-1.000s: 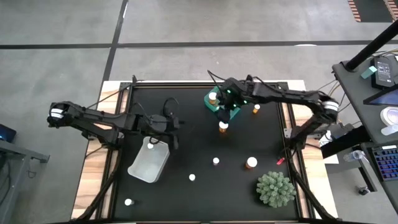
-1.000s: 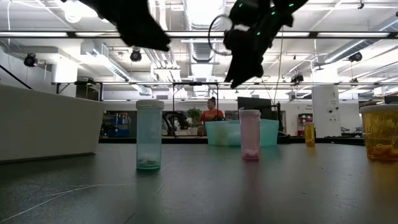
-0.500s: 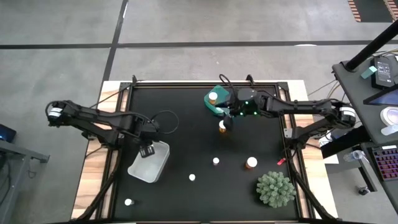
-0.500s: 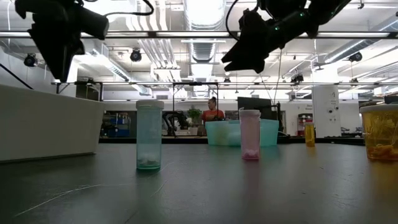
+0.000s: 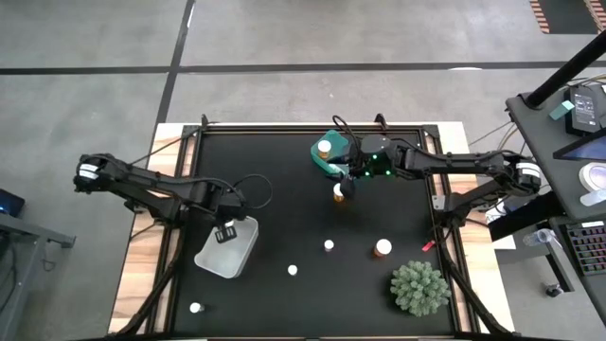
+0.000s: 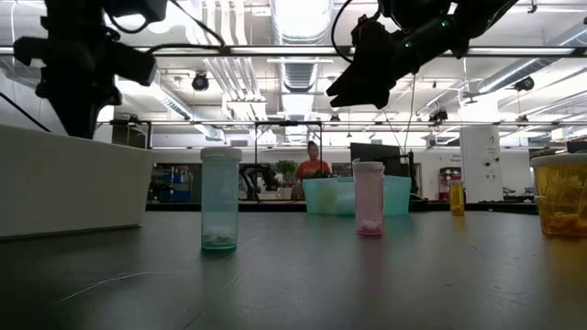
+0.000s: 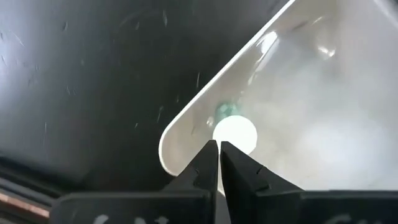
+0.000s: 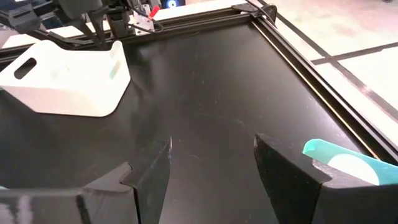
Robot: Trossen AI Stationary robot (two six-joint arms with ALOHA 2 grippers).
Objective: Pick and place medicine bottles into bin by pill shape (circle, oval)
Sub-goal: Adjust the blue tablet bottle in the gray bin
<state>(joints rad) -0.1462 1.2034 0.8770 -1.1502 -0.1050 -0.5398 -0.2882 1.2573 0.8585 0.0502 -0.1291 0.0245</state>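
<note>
Below the left claw (image 7: 218, 163), fingers together: a bottle (image 7: 234, 133) in the white bin (image 5: 227, 248).
It stands upright, cap up; right claw (image 8: 211, 165) apart over the black table (image 5: 284, 170).

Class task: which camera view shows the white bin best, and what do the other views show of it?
The high view: the whole white bin lies under the shut left gripper. The left wrist view shows only a corner of it, a white cap inside. The right wrist view shows its handled side; the low view, one wall.
</note>
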